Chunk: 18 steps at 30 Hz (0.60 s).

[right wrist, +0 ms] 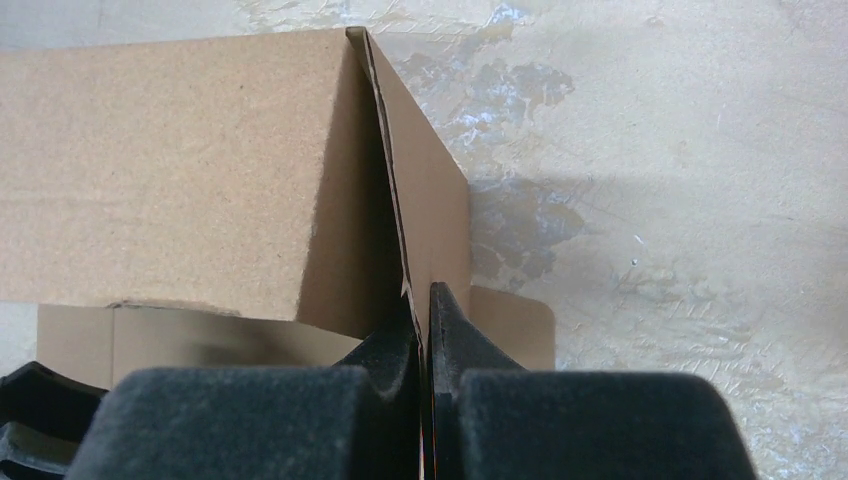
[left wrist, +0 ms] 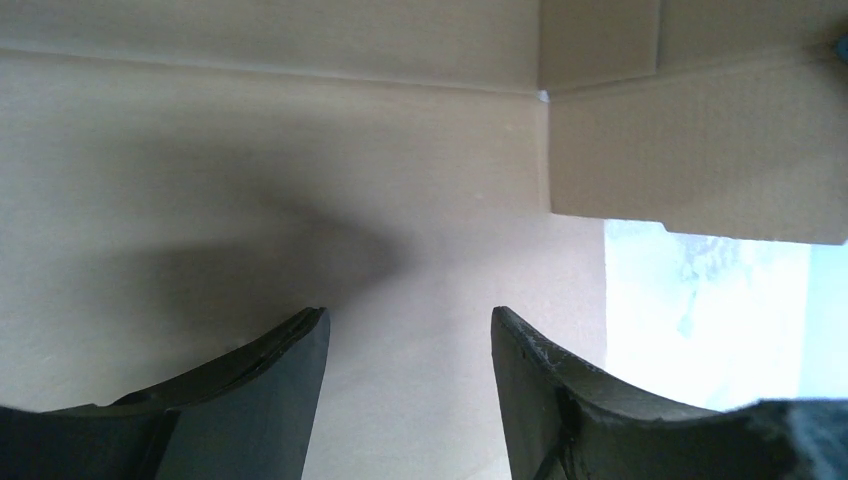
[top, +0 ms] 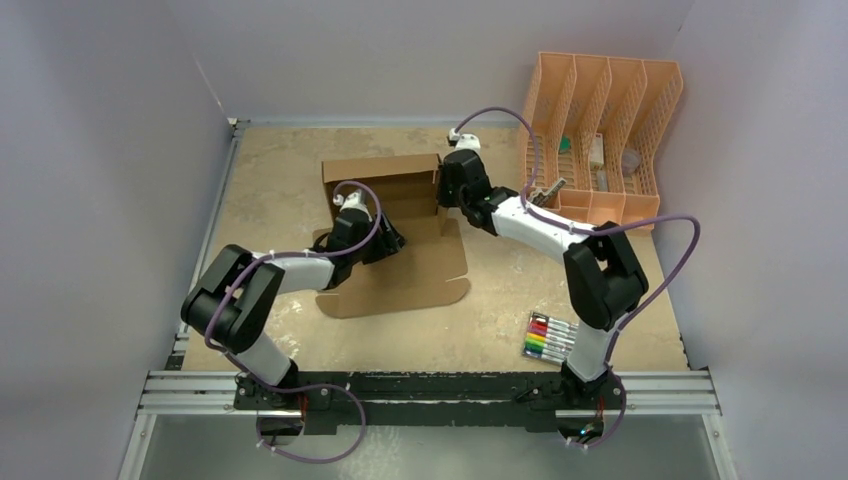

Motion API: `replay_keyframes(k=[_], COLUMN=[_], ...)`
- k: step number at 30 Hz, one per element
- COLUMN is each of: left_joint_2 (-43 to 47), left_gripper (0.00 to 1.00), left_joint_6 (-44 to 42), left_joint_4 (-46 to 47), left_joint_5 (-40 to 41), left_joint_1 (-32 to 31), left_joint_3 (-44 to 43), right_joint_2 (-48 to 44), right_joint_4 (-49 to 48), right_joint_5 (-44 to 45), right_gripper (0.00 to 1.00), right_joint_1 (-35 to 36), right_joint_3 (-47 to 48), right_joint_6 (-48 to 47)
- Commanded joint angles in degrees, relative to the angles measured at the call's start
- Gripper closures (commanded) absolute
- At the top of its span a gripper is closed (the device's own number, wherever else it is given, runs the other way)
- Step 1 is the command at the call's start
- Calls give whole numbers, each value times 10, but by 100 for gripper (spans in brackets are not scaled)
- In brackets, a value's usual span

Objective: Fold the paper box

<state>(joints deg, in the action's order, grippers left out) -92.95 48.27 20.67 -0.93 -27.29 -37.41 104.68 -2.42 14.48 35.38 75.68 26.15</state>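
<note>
The paper box [top: 410, 275] is brown cardboard, partly raised in the middle of the table, with its back wall [top: 385, 170] upright and its front flap lying flat. My right gripper [top: 443, 197] is shut on the top edge of the box's right side wall [right wrist: 432, 215], and in the right wrist view the card runs between the gripper's [right wrist: 425, 300] closed fingers. Inside the box, low over its floor [left wrist: 200, 200], my left gripper [top: 393, 240] stands open. Nothing lies between the left gripper's [left wrist: 408, 320] fingers. The corner flap [left wrist: 690, 150] stands ahead of it to the right.
A peach slotted organizer [top: 600, 130] with small items stands at the back right. A pack of coloured markers [top: 550, 338] lies at the front right beside the right arm's base. Grey walls close the table on three sides.
</note>
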Motion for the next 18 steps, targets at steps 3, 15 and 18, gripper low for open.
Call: replay_keyframes(k=[3, 15, 18], left_joint_2=[29, 247, 292], left_gripper=[40, 34, 29], left_joint_6=[24, -110, -151], left_joint_4=[51, -176, -236], left_joint_5=[-29, 33, 82], left_joint_1=[-9, -9, -8], left_joint_3=[12, -80, -133], right_joint_2=[-1, 14, 15], right_joint_4=[15, 22, 22], right_joint_5=[6, 16, 20], right_gripper=[100, 100, 100], right_joint_1=[14, 18, 19], right_joint_3=[-52, -39, -31], right_joint_6=[6, -41, -52])
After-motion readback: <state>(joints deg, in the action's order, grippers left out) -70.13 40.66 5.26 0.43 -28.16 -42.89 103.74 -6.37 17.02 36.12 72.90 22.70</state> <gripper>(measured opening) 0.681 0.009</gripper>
